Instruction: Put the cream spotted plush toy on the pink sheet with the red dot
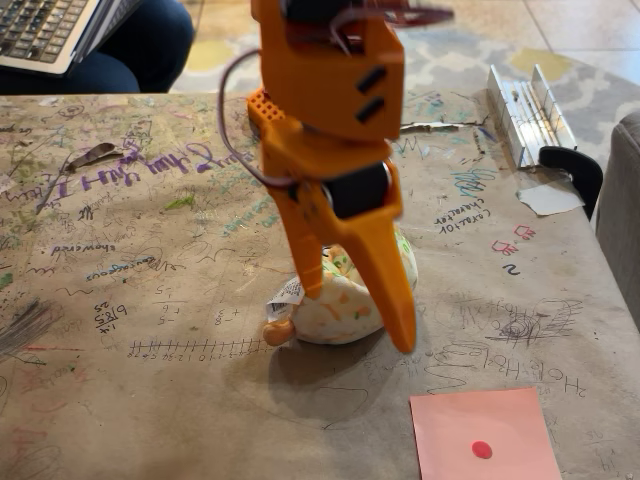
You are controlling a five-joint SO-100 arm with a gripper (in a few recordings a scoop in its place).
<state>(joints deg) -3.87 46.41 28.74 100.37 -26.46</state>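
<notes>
Broadly, the worktop [120, 330] is covered with brown paper full of pen scribbles, and it carries everything. Over its middle stands the orange arm [325, 90], coming down almost vertical, probably so that the fingers can take the toy from above. Its end effector [357, 312] is lowered on the toy [345, 305]: one finger goes down at the left side of it and the longer one at the right side, with the tip still well above the worktop. The fingers are moderately apart and straddle the toy, but I cannot tell if they already press it. The toy rests on the worktop, its white tag [287, 292] and orange nub [279, 332] pointing left. The sheet [470, 425] lies near the front edge, to the right, apart from the toy, with its red dot [482, 449] uncovered. I judge the grasp is in hand, and the carry is not yet begun.
</notes>
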